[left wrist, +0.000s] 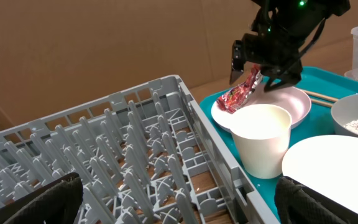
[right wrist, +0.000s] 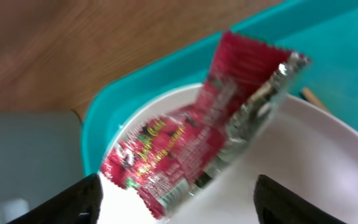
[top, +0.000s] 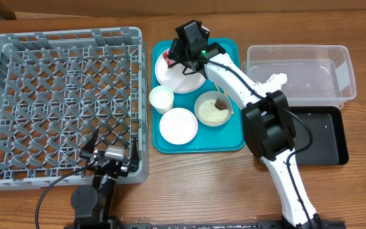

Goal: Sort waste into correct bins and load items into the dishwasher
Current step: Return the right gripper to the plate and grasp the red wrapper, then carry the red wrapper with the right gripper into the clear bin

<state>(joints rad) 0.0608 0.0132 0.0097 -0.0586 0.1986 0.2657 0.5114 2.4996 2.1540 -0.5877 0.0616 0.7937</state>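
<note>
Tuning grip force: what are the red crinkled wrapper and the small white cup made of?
Red crinkled snack wrapper: probably metallised plastic film; glossy, silvery inner face, sharp creases. Small white cup: smooth matte, thin rim; plastic or ceramic, cannot tell.

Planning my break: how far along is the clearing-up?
Early. Done: a white tissue seems to lie in the clear tub. In hand: the right gripper stands open around the snack wrapper on the large plate. Left: the rice bowl, cup, small dish and chopsticks sit on the teal tray; the dish rack holds no dishes.
</note>
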